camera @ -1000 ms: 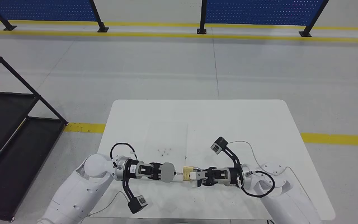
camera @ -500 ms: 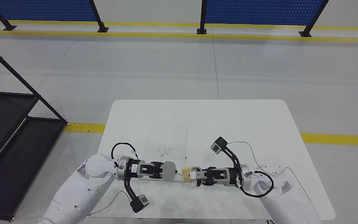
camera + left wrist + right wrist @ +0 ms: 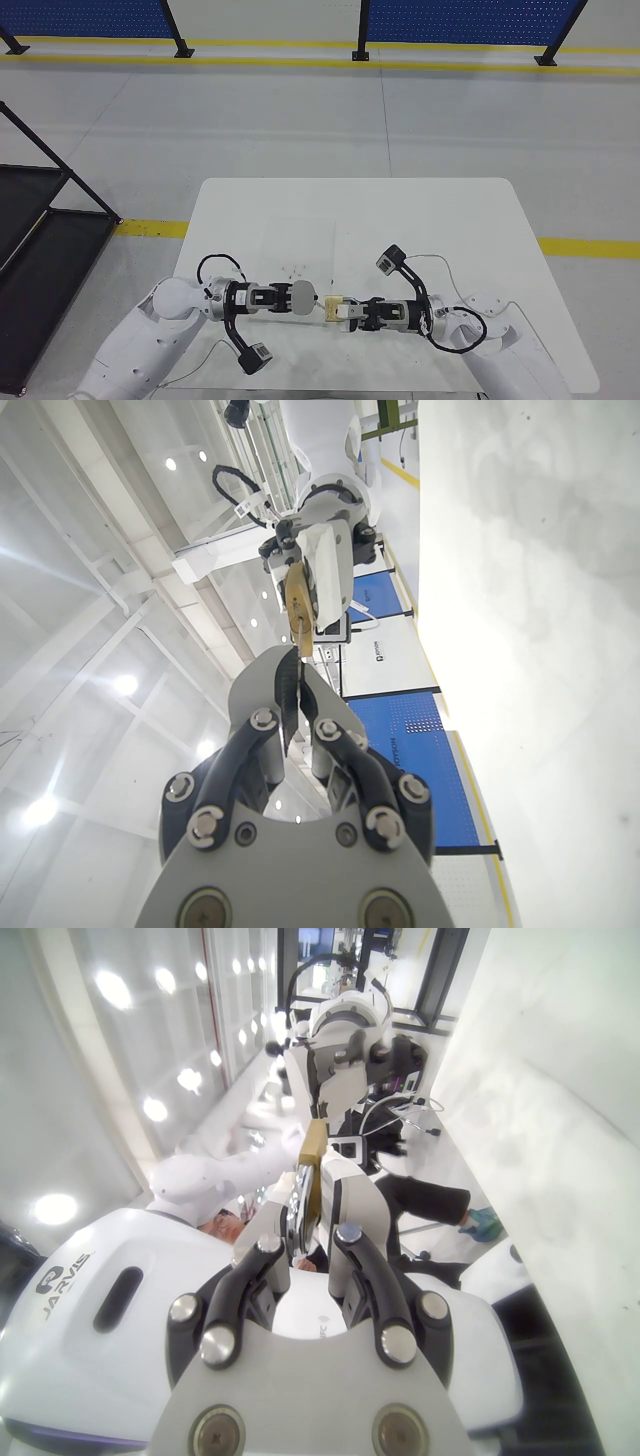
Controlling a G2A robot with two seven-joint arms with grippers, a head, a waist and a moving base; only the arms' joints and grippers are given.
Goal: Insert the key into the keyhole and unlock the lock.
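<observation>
Brass rectangular padlock [image 3: 299, 600] clamped in right gripper [image 3: 315, 1173], held over white table [image 3: 400, 220]. Left gripper [image 3: 295, 670] pinches thin silver key [image 3: 300, 635], blade at an angle to keyhole [image 3: 299, 619], tip at it; insertion depth unclear.

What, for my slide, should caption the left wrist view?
Left gripper holds the key at the brass padlock clamped in the right gripper.

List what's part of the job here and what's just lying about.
Job: key, lock, left gripper holding the key, right gripper holding the lock.
Lying about: small dark bits on the table, black rack, blue barriers.
</observation>
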